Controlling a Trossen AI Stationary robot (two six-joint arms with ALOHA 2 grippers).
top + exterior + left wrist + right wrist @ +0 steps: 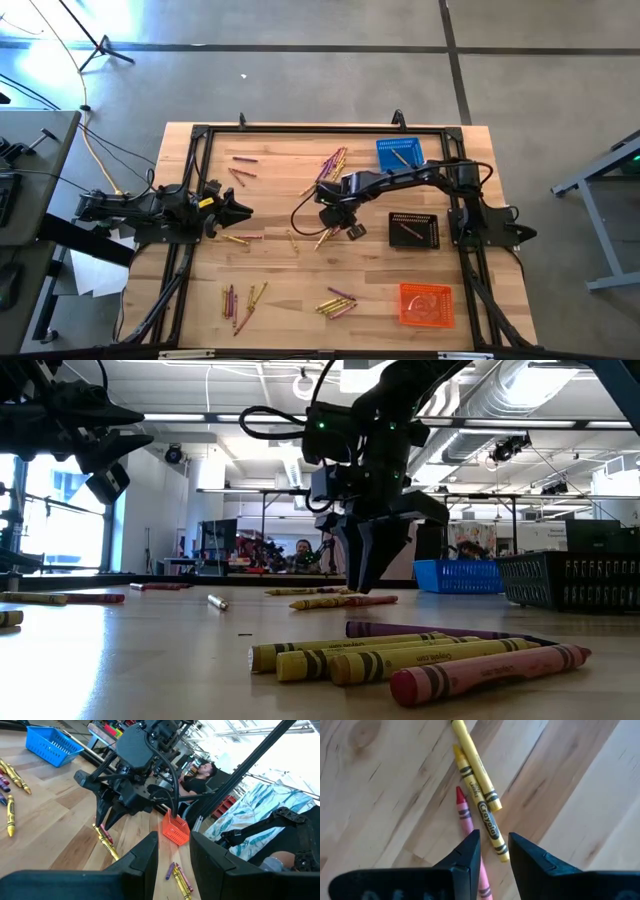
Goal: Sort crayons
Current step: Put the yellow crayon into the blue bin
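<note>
Crayons lie loose on the wooden table in small groups. Two yellow crayons [479, 795] and a red crayon [465, 815] lie side by side near the table's middle [322, 238]. My right gripper [494, 842] points steeply down right over them, open by a narrow gap [365, 582]. The lower end of one yellow crayon shows in that gap, and the red one runs under one finger. I cannot tell whether the fingertips touch them. My left gripper [240, 210] waits at the table's left, level, slightly open and empty [175, 845].
A blue basket [400, 153] stands at the far right, a black basket [413, 229] at mid right and an orange basket [426, 304] at the near right. Other crayon groups lie at the far middle [335, 160], near left [240, 300] and near middle [337, 302].
</note>
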